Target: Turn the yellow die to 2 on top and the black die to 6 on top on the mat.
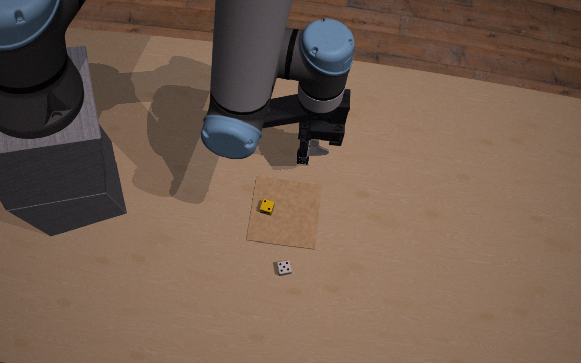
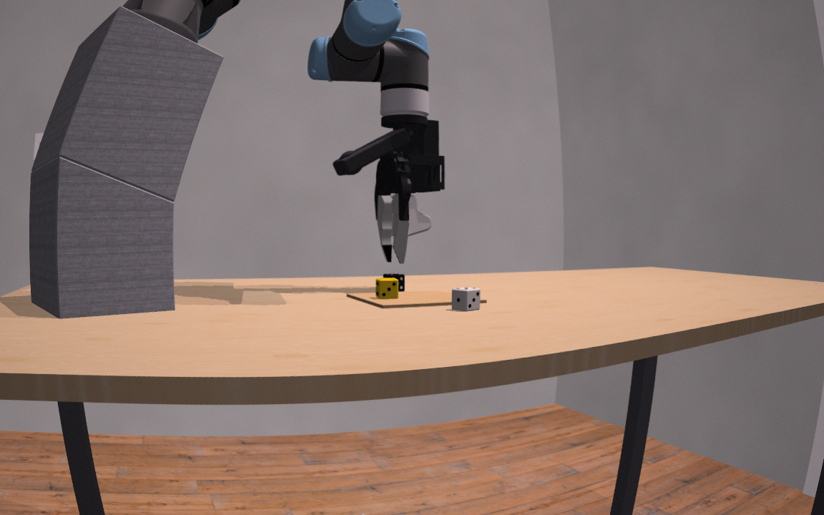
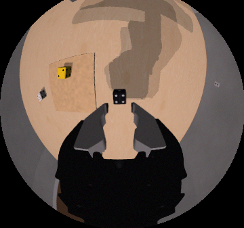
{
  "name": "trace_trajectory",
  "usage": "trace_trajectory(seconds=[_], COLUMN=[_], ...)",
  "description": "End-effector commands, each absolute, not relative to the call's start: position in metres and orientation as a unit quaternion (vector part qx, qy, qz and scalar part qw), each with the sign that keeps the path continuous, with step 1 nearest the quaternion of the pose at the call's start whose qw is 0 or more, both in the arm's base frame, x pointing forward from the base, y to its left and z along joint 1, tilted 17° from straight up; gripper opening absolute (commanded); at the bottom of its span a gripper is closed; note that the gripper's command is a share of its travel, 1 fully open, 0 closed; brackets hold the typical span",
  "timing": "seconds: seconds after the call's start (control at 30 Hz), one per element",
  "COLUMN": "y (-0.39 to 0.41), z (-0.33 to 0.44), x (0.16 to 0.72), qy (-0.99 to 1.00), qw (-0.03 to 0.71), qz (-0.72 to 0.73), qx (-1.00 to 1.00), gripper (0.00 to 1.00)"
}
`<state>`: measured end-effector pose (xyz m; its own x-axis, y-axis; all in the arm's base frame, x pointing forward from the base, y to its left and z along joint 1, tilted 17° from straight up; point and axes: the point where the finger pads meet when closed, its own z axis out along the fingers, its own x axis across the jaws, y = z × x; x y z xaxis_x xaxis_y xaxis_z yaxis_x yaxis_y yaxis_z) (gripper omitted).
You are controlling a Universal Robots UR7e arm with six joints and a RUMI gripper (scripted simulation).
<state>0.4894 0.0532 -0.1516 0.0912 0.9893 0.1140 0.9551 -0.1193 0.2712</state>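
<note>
The black die (image 1: 302, 162) (image 2: 400, 282) (image 3: 119, 96) lies flat on the table behind the mat (image 1: 294, 219) (image 3: 74, 97), off it, with 4 on top. The yellow die (image 1: 267, 205) (image 2: 387, 287) (image 3: 62, 73) sits flat, fully on the mat near its left edge in the top view, with 2 on top. The white die (image 1: 284, 267) (image 2: 466, 299) (image 3: 40, 96) sits flat on the table in front of the mat, with 5 on top. My gripper (image 2: 394, 261) (image 3: 119, 103) is partly open and empty, pointing down a little above the black die. In the top view a finger partly hides that die.
The grey pedestal (image 1: 58, 180) (image 2: 114, 237) bearing the arm stands at the left of the table. The arm reaches over the table's back part and casts a shadow beside the black die. A small pale object (image 3: 217, 84) shows far off at the right in the wrist view.
</note>
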Motion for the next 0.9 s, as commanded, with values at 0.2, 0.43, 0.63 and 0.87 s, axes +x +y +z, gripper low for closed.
trace_trajectory(seconds=[0.2,0.43,0.63,0.87], y=[0.0537,0.0537,0.0538,0.0538], z=[-0.1595,-0.1605,-0.1605,-0.1605], x=[0.4922,0.4925,0.4925,0.4925], qy=[0.66,0.66,0.66,0.66], qw=[0.064,0.064,0.064,0.064], qz=[0.135,0.135,0.135,0.135], qx=[0.736,0.736,0.736,0.736], gripper=[0.24,0.24,0.24,0.24])
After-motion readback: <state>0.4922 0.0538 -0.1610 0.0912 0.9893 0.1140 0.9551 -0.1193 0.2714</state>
